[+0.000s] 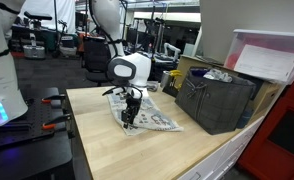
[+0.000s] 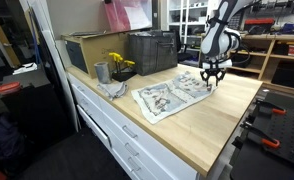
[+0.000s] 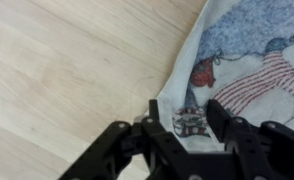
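Claw [image 3: 182, 115] abt half open, 2 black fingers apart, nothing pinched. It sits low over the edge of a white printed cloth w/ red & blue pattern [image 3: 247, 60], spread flat on a light wooden bench [image 3: 67, 70]. Dark grey fabric tote bag [image 1: 217, 100] stands behind the cloth, near the bench's back edge.

White cloth [image 3: 242, 60] with blue and red-striped print (black pincer [image 3: 185, 112])

No lettering could be read. The white printed cloth [image 3: 249, 62] on the pale wooden table [image 3: 67, 70] bore only blurred red-and-blue pictures, with no legible words.
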